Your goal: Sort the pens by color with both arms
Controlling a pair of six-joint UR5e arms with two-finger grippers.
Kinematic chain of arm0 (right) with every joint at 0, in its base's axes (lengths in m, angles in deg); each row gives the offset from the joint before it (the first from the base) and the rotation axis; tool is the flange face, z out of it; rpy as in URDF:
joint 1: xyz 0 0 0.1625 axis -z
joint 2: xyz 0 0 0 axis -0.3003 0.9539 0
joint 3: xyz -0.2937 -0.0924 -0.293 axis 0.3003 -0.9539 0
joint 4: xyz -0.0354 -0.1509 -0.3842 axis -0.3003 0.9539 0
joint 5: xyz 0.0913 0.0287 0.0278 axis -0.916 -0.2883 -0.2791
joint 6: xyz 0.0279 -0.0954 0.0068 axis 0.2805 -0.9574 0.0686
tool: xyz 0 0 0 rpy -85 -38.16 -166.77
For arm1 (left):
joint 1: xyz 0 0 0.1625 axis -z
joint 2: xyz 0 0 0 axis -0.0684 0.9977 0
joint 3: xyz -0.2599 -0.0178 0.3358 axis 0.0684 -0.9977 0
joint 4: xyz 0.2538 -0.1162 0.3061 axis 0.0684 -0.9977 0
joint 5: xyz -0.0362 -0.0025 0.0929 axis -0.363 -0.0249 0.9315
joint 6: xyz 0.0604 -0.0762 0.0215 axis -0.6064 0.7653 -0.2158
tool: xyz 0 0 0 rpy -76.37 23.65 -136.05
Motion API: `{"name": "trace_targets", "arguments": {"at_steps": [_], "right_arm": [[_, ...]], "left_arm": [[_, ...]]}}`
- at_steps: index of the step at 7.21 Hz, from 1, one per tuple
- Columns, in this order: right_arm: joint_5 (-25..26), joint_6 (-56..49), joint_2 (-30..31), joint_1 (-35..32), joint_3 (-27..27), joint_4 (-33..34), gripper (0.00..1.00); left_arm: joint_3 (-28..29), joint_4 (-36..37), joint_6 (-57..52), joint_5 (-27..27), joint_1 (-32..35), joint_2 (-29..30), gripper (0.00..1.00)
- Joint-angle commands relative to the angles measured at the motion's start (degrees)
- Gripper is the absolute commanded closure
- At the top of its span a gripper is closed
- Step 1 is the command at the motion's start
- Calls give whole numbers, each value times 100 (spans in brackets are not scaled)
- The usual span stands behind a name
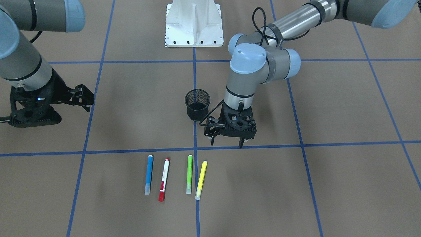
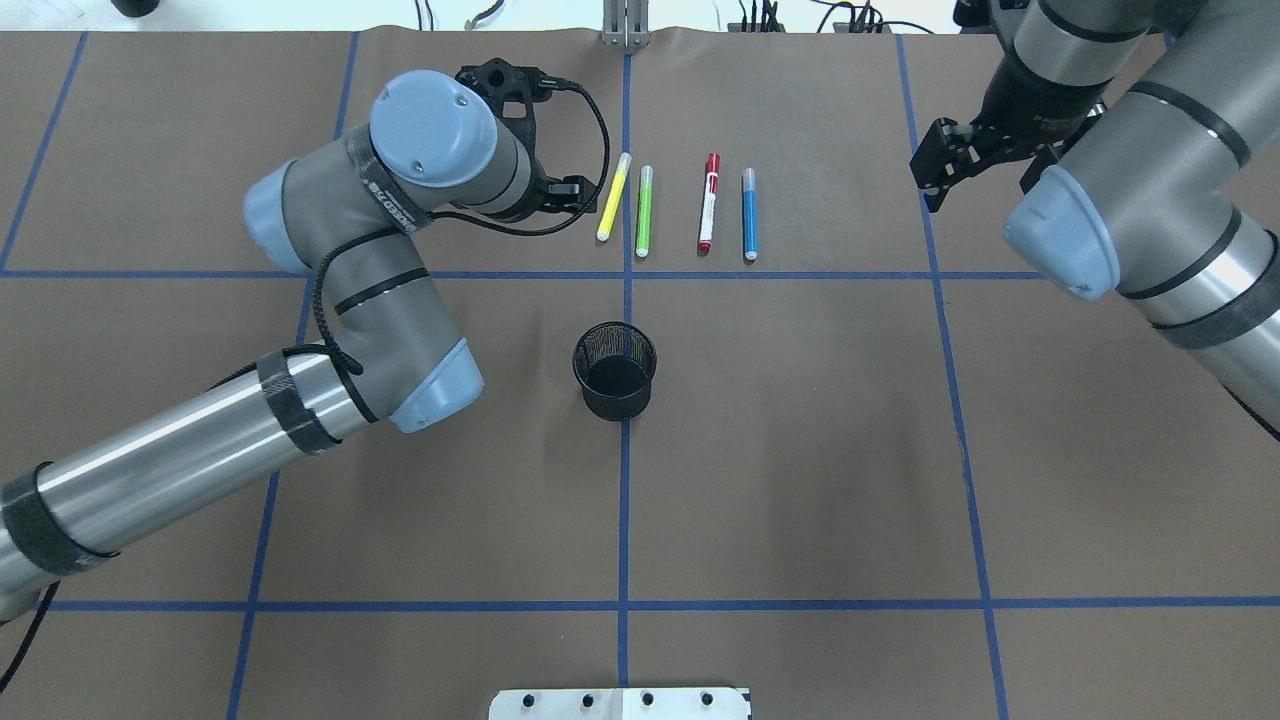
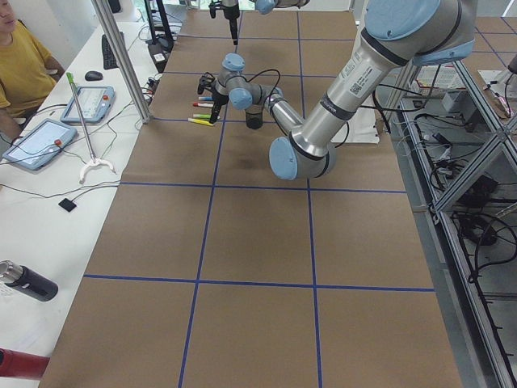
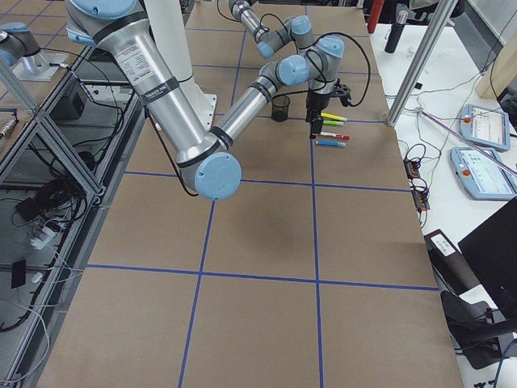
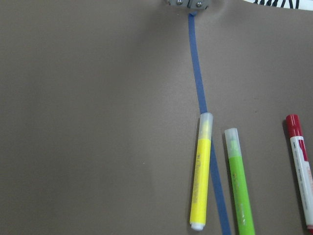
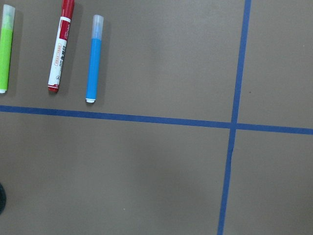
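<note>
Four pens lie side by side on the brown table: blue point(image 1: 148, 174), white-barrelled with red cap point(image 1: 163, 179), green point(image 1: 189, 174) and yellow point(image 1: 201, 180). Overhead they read yellow point(image 2: 613, 197), green point(image 2: 644, 211), red point(image 2: 709, 203), blue point(image 2: 749, 214). My left gripper point(image 1: 227, 143) is open and empty, pointing down, just short of the yellow pen point(image 5: 201, 171) and green pen point(image 5: 238, 186). My right gripper point(image 2: 935, 180) is open and empty, off to the side of the blue pen point(image 6: 94, 58). It also shows in the front view point(image 1: 86, 98).
A black mesh cup point(image 2: 615, 370) point(image 1: 197, 105) stands upright on the centre line, nearer the robot than the pens, close beside my left wrist. The white pedestal point(image 1: 194, 26) is at the robot's base. Blue tape lines point(image 2: 625, 500) grid the table.
</note>
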Motion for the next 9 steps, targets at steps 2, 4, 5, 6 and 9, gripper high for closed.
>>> {"name": "trace_targets", "arguments": {"at_steps": [2,4,5,6,9], "right_arm": [[-28,-977,988,-675,-205,-1068,0],[-72,-1878,1658,-1280,-923,-2355,0],[-324,-2588,1782,-1666,-1257,-2429,0],[-631,-3474,1879,-2157,-1617,-2430,0],[-713,-4529,2353,-3267,-1981,-2351,0]], "left_arm": [[-2038,2080,-1969,-1211,1103,-1007,0],[-2219,2550,-3954,-2021,2315,-1692,0],[-2114,2543,-4860,-2363,2912,-2035,0],[-1852,2551,-5556,-2828,3423,-2308,0],[-851,2508,-6904,-3228,4315,-2671,0]]}}
